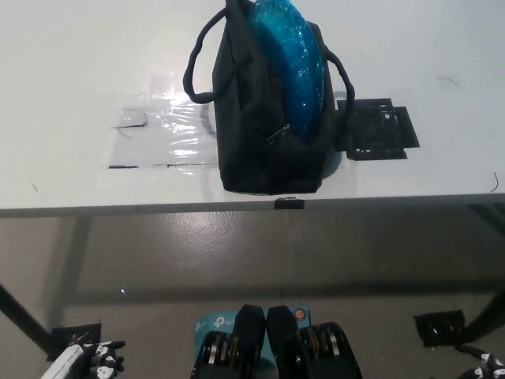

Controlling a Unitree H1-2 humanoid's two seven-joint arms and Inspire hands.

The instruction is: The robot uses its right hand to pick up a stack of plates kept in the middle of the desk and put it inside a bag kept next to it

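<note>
- The stack of plates (293, 59) is seen as a blue, glossy disc standing on edge inside the black bag (264, 118) – it is wrapped in what appears to be clear film, and only its upper rim and part of one face are shown above the bag's mouth.
- From that look, the stack is judged stiff and fairly heavy for its size, with a slippery wrapped surface; breakage would be a risk if it were dropped, though the material cannot be told.
- If it had to be taken hold of again, the exposed rim toward 12 o'clock would be the place, pinched across its thickness – the flat faces are pressed close by the bag's soft walls.
- The bag is soft and is held in shape by its load; two looped handles (197, 67) are spread to 9 and 3 o'clock of the opening, and a zip pull (278, 134) hangs on the near side.
- The bag is set near the 6 o'clock edge of the white table (71, 55), with a patch of clear tape (162, 130) at its 9 o'clock and a black mat (377, 128) at its 3 o'clock.
- The placing is judged done.
- The left robot hand (95, 362) is rested low at 7 o'clock, off the table; its grip cannot be told.
- Of the right robot hand (488, 368) only a sliver shows at 5 o'clock, so its state cannot be told – nothing is seen held.
</note>
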